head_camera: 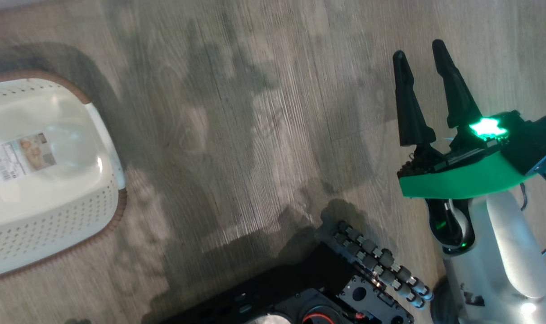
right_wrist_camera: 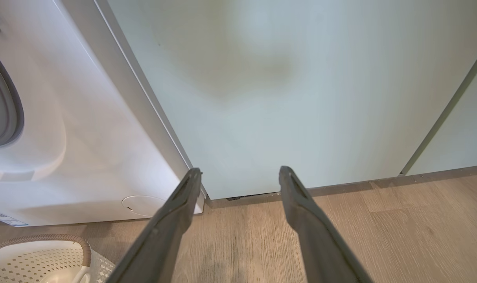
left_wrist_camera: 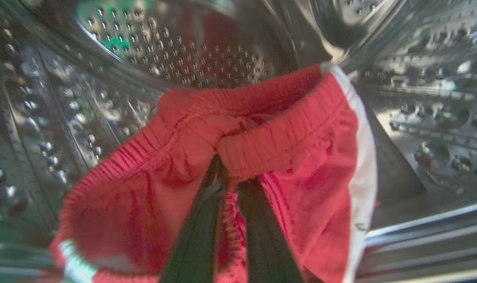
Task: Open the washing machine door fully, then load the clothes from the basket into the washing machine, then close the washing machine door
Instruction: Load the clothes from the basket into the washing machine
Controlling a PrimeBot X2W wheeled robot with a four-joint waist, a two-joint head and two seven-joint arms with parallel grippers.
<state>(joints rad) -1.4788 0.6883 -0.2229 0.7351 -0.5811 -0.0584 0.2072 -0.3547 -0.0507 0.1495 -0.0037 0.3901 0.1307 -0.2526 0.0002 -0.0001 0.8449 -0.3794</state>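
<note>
Grey wood-look floor (head_camera: 254, 135) carries the basket (head_camera: 52, 216), well left of the right gripper (head_camera: 417, 48). Inside the steel drum (left_wrist_camera: 183, 59) of the washing machine (right_wrist_camera: 85, 137), the left gripper (left_wrist_camera: 228, 177) is clenched on the clothes (left_wrist_camera: 301, 157), red fabric bunched around its fingertips. The right gripper hangs released before a pale green cabinet (right_wrist_camera: 281, 98).

Pale green cabinets (right_wrist_camera: 301, 98) stand on a grey-brown wood-plank floor (head_camera: 254, 135).

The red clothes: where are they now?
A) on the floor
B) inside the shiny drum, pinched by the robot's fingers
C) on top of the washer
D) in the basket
B: the left wrist view shows the left fingers shut on the red clothes, with the holed steel drum all around.
</note>
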